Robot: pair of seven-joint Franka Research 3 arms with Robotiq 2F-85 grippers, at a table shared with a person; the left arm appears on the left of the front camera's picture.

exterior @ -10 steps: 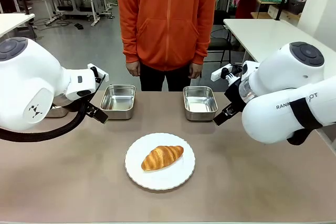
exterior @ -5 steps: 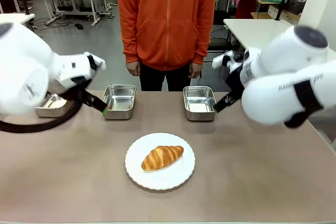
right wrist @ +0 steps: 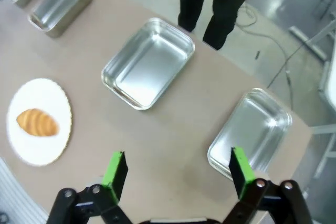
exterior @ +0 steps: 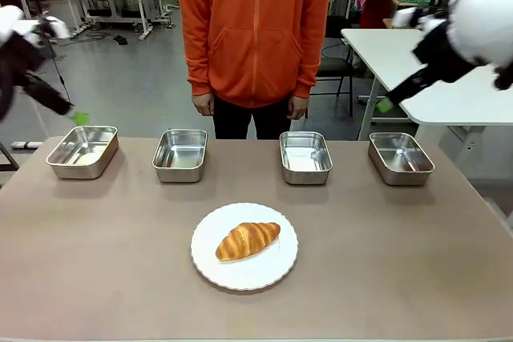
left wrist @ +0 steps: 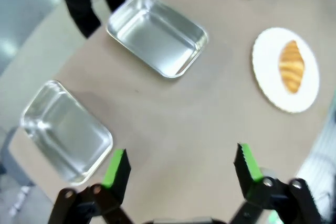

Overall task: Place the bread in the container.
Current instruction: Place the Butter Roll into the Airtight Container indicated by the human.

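The bread (exterior: 248, 240) is a golden-brown croissant, crescent-shaped, with a ridged, glossy crust that is darker toward its right end. It lies slanted on the middle of a plate (exterior: 275, 268), its right tip a little farther than its left. It is shorter than the plate is wide. The plate is white and round with a scalloped rim, and it sits on the table (exterior: 401, 270) near the middle, left to right, toward the near side.

Four shallow steel pans stand in a row along the far edge: the left pan (exterior: 82, 150), the mid-left pan (exterior: 180, 154), the mid-right pan (exterior: 305, 157) and the right pan (exterior: 401, 158). They look alike, rectangular with rounded corners and rolled rims, and all lie well apart from the plate.

The left gripper (left wrist: 181, 164) is up above the table's far-left corner, blurred in the front view. Its green-padded fingers are spread wide and grip nothing. The right gripper (right wrist: 177, 172) is high over the far-right side, fingers also spread wide with nothing between them.

A person (exterior: 255, 30) in an orange hoodie stands at the far side behind the two middle pans, hands hanging at the sides.
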